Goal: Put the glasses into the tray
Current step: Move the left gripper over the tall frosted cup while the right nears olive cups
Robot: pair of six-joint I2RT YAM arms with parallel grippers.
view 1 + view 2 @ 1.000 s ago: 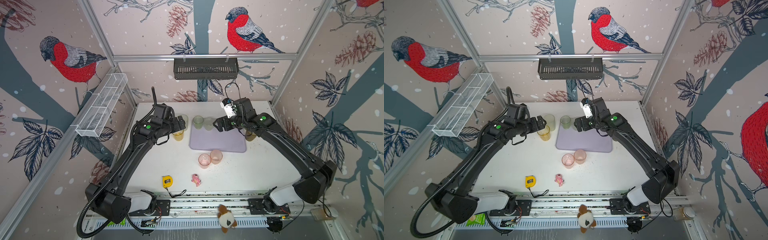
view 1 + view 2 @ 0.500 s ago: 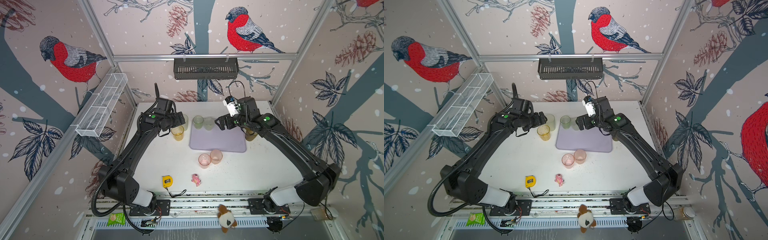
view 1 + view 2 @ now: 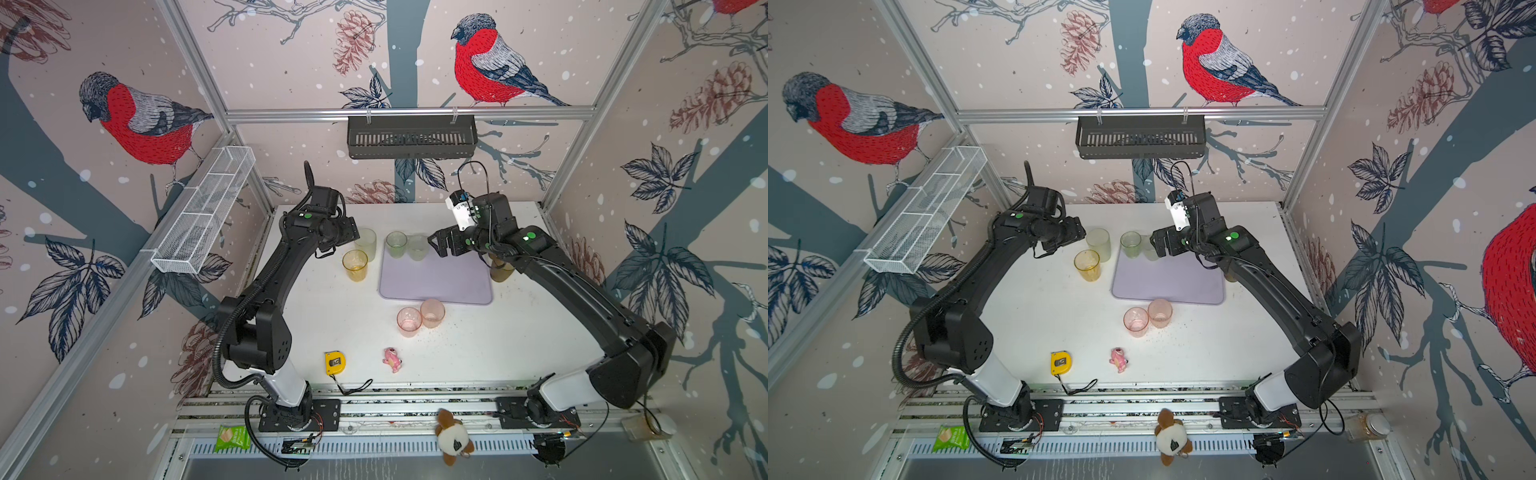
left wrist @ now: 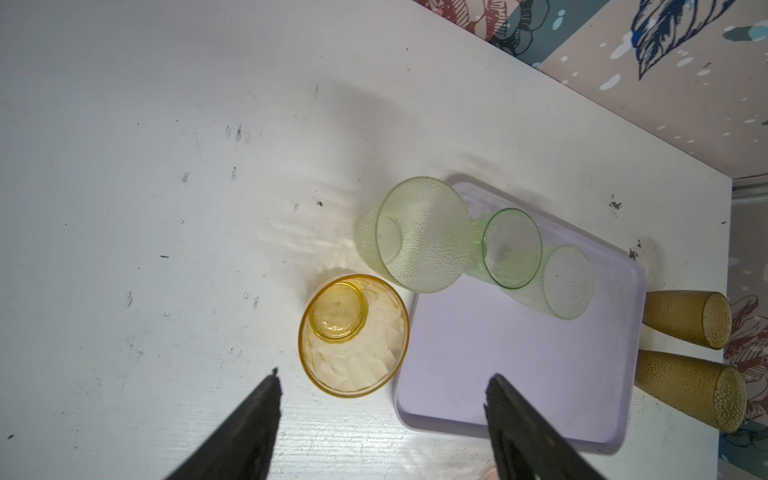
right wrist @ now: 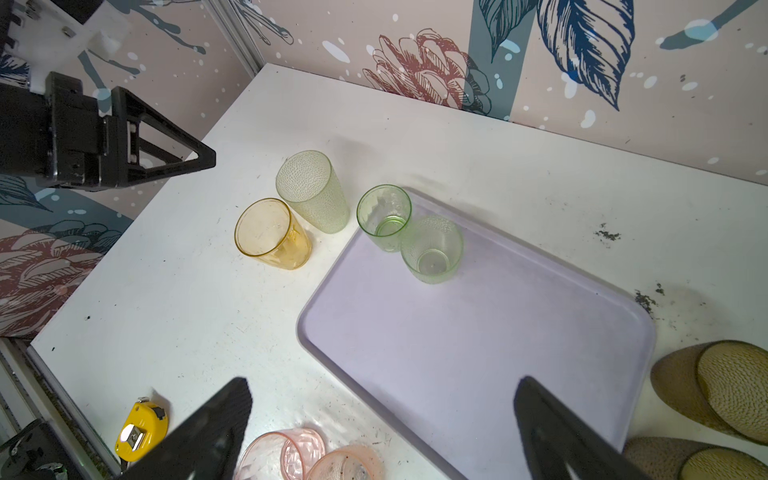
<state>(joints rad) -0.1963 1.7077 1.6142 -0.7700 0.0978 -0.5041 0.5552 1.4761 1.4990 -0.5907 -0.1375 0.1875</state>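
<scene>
Judging from the present layout, roughly a quarter done. Inside the lavender tray (image 3: 436, 282), spread out below and ahead of the right gripper (image 5: 382, 381): only two glasses, a green tumbler (image 3: 396, 244) at the far corner and a short frosted tumbler (image 3: 417, 247) right beside it, both just ahead of that gripper's tips.

Six left outside. Just ahead of the left gripper (image 4: 384, 376): a tall frosted tumbler (image 3: 366, 244) and an amber tumbler (image 4: 353, 336), close by the tray's edge. Behind the right gripper, partly under its arm: two dark brown tumblers (image 5: 715, 390) against the tray's other side. Back toward the arm bases, near the tray's front edge: two pink tumblers (image 3: 409, 321).

Left gripper: jaws apart, nothing between them. Right gripper: spread wide, likewise empty.

Around both arms: bullfinch-and-pinecone wallpaper on an aluminium frame. Beneath the grippers: a white tabletop (image 3: 519, 340), scuffed and specked. Beyond them, on the back wall: a black slotted basket (image 3: 411, 137). Outside the left arm: a white wire basket (image 3: 203, 212). Well behind both grippers: a yellow tape measure (image 3: 334, 363) and a small pink toy (image 3: 392, 359).
</scene>
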